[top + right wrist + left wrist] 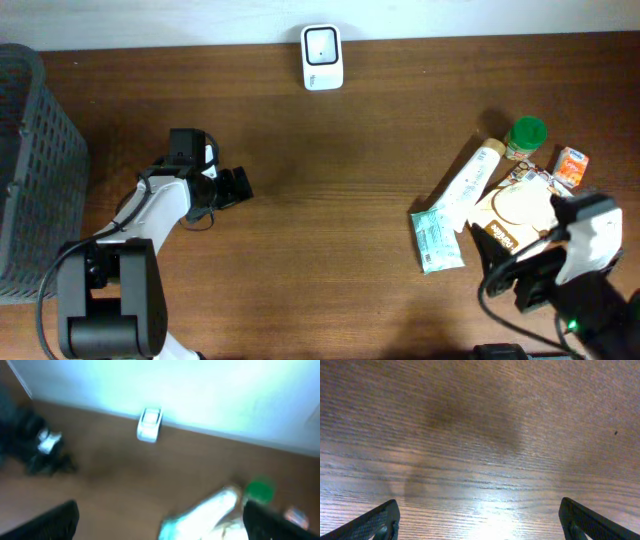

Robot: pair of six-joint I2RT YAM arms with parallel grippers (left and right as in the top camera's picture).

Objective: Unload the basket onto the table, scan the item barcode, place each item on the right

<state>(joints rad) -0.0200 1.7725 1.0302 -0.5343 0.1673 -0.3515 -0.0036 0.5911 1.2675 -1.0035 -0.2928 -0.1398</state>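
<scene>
items for scanning lie in a cluster near the right edge of the table (330, 270), none held. white tube (472, 180) lies diagonal, its cap end pointing toward the far edge. a green-capped bottle (526, 135) is just beside the tube's far end. a small orange box (571, 166) sits nearest the right edge. a teal-and-white pouch (437, 240) lies flat at the tube's near end, touching or overlapping it. a cream and brown packet (510, 210) is partly under the right arm. print on all items too small to read. the white scanner (322, 57), a rounded block with a dark window, stands at the middle of the far edge, well apart from the cluster. left gripper (477, 510): jaws spread wide, nothing between them, over bare wood left of centre. right gripper (160, 510): jaws also spread wide, empty, above the near right corner; its wrist view is blurred. surface is dark brown wood grain with a bright glare patch in the left wrist view. a grey slatted basket (35, 170) sits at the left edge. a pale wall runs behind the far edge.
</scene>
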